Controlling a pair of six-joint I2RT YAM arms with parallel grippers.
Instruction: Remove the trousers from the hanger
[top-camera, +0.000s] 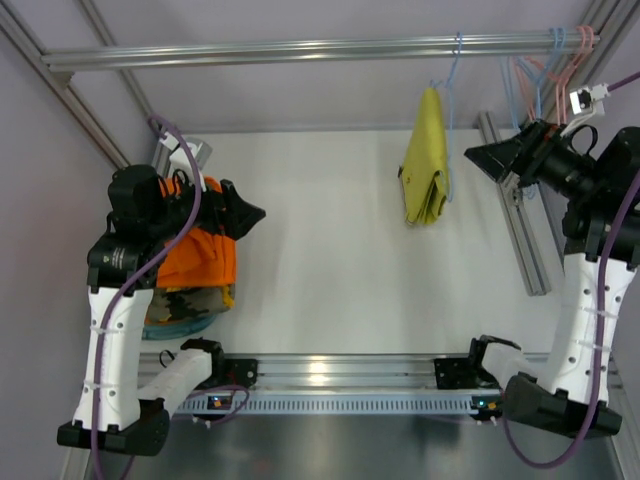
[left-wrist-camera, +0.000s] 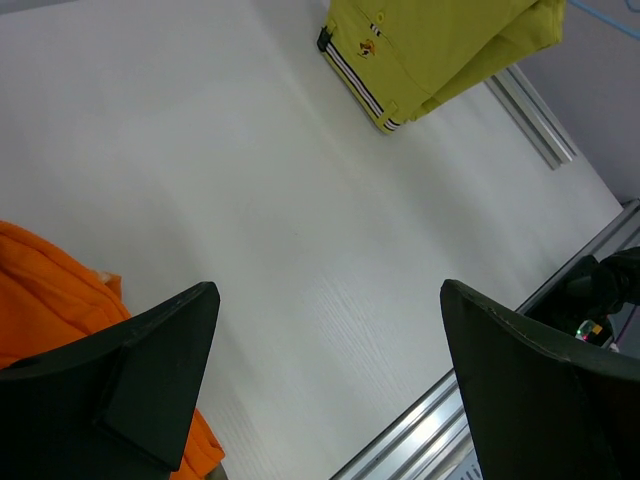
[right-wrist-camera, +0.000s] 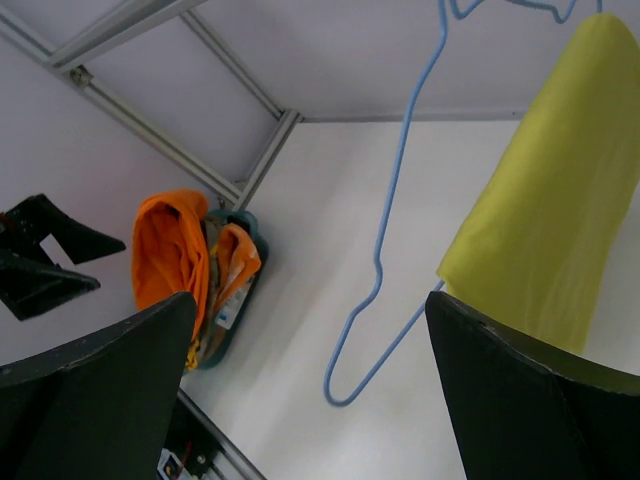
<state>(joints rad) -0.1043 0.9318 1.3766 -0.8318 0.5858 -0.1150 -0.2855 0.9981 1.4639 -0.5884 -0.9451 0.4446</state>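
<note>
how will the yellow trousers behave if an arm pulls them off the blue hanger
Probably floppy: the trousers hang draped over the hanger in soft folds. Likely light, since thin wire holds them. The hanger may swing, as it hangs freely from the rail.

Mustard-yellow trousers (top-camera: 425, 160) hang folded — draped over the light-blue wire hanger (right-wrist-camera: 385, 250).

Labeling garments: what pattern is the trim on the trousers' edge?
Black-and-white stripes on the mustard-yellow trousers; clearest in the left wrist view.
</note>
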